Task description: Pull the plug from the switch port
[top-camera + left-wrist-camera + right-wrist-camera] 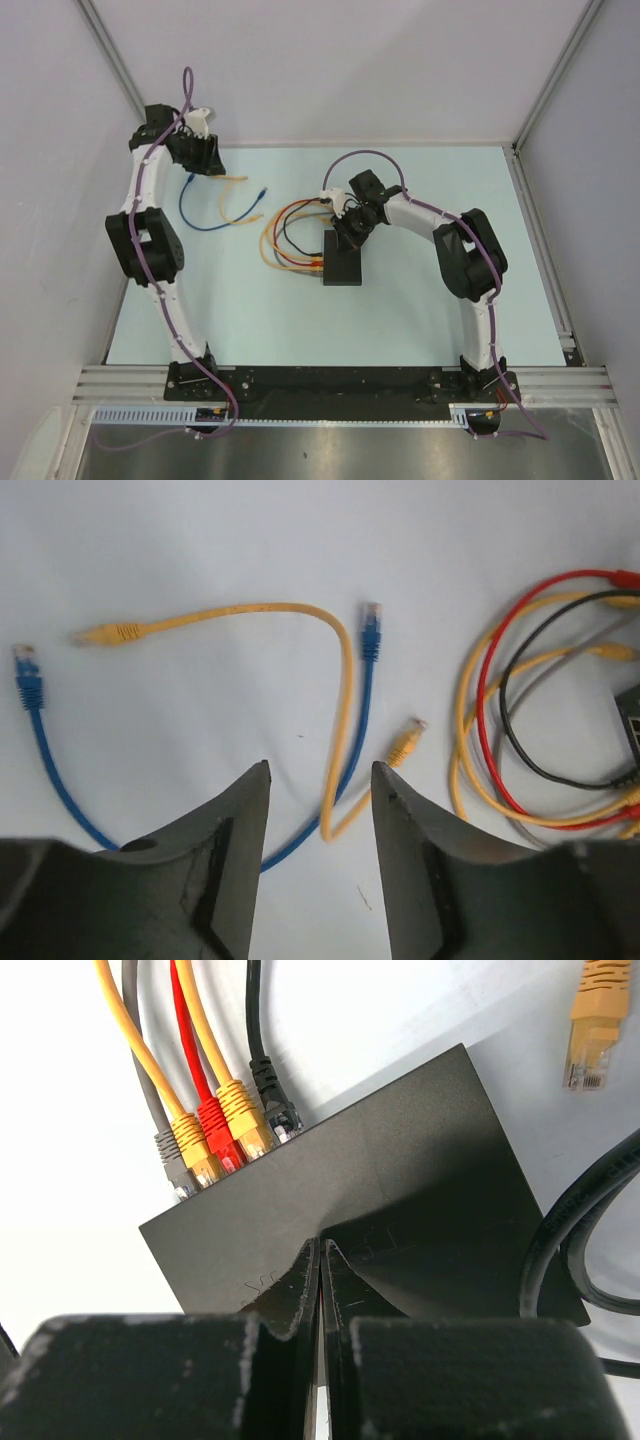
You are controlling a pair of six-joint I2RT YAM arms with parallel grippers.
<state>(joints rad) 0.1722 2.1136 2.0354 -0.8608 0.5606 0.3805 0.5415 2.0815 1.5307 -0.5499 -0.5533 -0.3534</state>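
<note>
Switch [342, 262]: flat matte-black box mid-table, just under the right arm's wrist. Ports are on its left edge in the top view. Judged light and rigid with a smooth lid, so it will likely slide if a cord is tugged and wants pinning down.
Right gripper [320, 1245]: fingers pressed together with nothing between them. Tips are down on the switch lid and look to be touching; reads as a hold-down.
Left gripper [320, 770]: jaws apart and empty, hanging over loose cords at the far left of the table, well apart from the switch.
Loose cords: blue cable [365, 695] and yellow cable [250, 608] lie unplugged and cross each other.
Plugs [222, 1130]: five seated in a row, coloured grey, yellow, red, yellow, black. Cannot tell which one is meant.
Handling: plug bodies judged small, hard and a bit slippery; cords are soft and will flex. Take hold on the ribbed boot just beside the port, not on the cord, then pull straight out.
Views: the right wrist best shows the seated plugs and the closed fingers. Only the top view shows both arms and how far apart they are. The left wrist shows the loose ends and just a corner of the switch at the right edge.
</note>
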